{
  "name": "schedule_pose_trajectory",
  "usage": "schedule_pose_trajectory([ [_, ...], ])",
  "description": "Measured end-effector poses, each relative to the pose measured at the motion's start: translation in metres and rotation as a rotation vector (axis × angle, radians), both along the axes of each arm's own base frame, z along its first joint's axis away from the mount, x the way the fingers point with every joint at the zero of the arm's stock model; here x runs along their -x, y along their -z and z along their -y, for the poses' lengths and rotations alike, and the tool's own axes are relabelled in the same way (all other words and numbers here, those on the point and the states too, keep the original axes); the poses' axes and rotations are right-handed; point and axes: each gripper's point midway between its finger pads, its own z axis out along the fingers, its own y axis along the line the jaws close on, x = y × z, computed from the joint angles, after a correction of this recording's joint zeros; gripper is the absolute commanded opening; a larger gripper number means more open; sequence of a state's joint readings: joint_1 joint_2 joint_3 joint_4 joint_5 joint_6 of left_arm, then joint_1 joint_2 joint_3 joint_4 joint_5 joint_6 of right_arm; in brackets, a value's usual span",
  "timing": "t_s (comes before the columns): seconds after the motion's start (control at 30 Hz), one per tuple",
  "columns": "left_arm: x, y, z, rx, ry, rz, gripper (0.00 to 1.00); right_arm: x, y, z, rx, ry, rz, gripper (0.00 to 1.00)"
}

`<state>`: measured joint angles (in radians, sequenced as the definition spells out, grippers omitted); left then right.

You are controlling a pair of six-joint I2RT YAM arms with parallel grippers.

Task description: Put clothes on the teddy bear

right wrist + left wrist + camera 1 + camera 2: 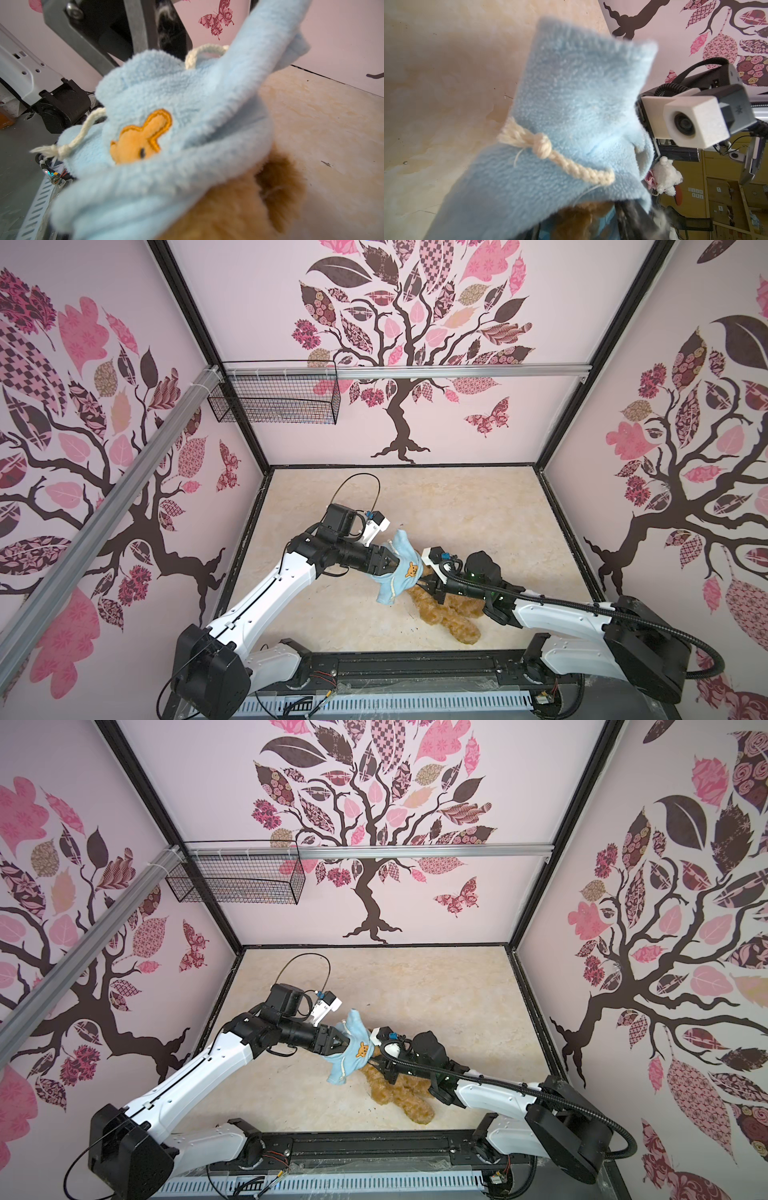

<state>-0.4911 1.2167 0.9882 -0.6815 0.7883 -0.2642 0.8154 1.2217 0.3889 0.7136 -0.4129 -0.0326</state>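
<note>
Teddy bear (451, 614) lay on the counter (478, 510) near its front edge, legs toward the robot, with its head inside the light blue shirt (397, 568) and one ear showing under the hem. Left fingers (381, 561) sat among the shirt's folds and right fingers (430, 585) reached the hem by the bear's neck. The left pair was part open; cloth hid the right pair, so I could not tell spread from pinched there. It would likely handle light, soft and floppy, the shaggy pile slippery; the torso or a limb's root seemed the surer hold, and the fleece hem for drawing the shirt down
</note>
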Motion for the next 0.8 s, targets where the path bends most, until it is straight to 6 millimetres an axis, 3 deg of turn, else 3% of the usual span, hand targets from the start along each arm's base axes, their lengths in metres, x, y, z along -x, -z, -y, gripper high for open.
schedule_pose_trajectory([
  [0.5,-0.001,0.004,0.022,0.028,0.022,-0.031,0.64,0.002,-0.001,-0.012,-0.007,-0.031,-0.018,0.23],
  [0.63,-0.003,0.012,0.024,0.008,0.021,-0.047,0.56,0.001,0.008,-0.013,0.013,-0.031,-0.027,0.24],
  [0.8,-0.004,0.016,0.025,-0.001,0.018,-0.052,0.37,-0.003,0.013,-0.017,0.033,-0.032,-0.017,0.25],
])
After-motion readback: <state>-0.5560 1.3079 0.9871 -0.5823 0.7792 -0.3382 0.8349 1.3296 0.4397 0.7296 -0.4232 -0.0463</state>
